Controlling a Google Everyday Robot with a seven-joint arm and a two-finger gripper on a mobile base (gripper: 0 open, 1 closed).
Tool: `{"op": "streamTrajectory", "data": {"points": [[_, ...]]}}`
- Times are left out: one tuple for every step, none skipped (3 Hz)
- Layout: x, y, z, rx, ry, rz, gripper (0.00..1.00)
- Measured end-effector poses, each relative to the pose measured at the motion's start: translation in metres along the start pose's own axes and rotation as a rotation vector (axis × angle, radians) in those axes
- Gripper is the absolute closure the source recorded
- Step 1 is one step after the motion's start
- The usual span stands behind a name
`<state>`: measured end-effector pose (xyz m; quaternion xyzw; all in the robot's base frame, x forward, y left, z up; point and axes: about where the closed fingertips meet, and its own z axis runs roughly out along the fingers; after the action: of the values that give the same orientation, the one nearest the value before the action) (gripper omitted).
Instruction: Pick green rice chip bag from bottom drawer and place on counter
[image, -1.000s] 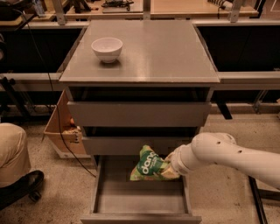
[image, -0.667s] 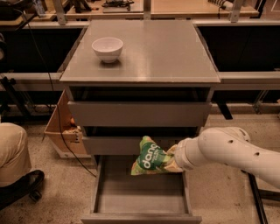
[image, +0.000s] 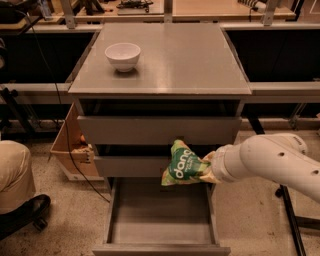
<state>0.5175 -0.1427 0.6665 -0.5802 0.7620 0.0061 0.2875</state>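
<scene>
Right now the green rice chip bag (image: 184, 170) hangs in the air above the open bottom drawer (image: 160, 216), level with the front of the middle drawer (image: 127, 166) and clear of the drawer floor below it. The gripper (image: 209, 168) sits at the bag's right edge on the end of the white arm that reaches in from the right. It is mostly in plain view, with only its fingertips hidden by the foil. Since the bag is suspended with nothing else under it, the gripper looks to be pinched onto that right edge or corner.

The bottom drawer is pulled out toward the near side and shows only its bare grey floor. The counter (image: 190, 60) lies above and farther back, with 1 white bowl (image: 123, 55) on its far-left part and the rest of the grey top bare.

The bag should handle as very light and soft: crinkled foil, probably air-filled, with brittle chips inside. It will swing and fold around a 1-sided hold, and the slick foil could creep out of a loose pinch. A hard squeeze on the belly risks crushing the contents. The sealed seam at an edge, where the foil is doubled and flat, is the better place to hold. The pick seems done; the lift past the 2 upper drawer fronts and the placing on the counter remain.
</scene>
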Motion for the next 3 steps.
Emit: {"op": "streamTrajectory", "data": {"points": [[-0.007,-0.050,-0.065,0.154,0.030,-0.050,1.00],[-0.029,-0.088,-0.120,0.276,0.043,-0.106,1.00],[-0.058,-0.111,-0.163,0.365,0.053,-0.172,1.00]]}}
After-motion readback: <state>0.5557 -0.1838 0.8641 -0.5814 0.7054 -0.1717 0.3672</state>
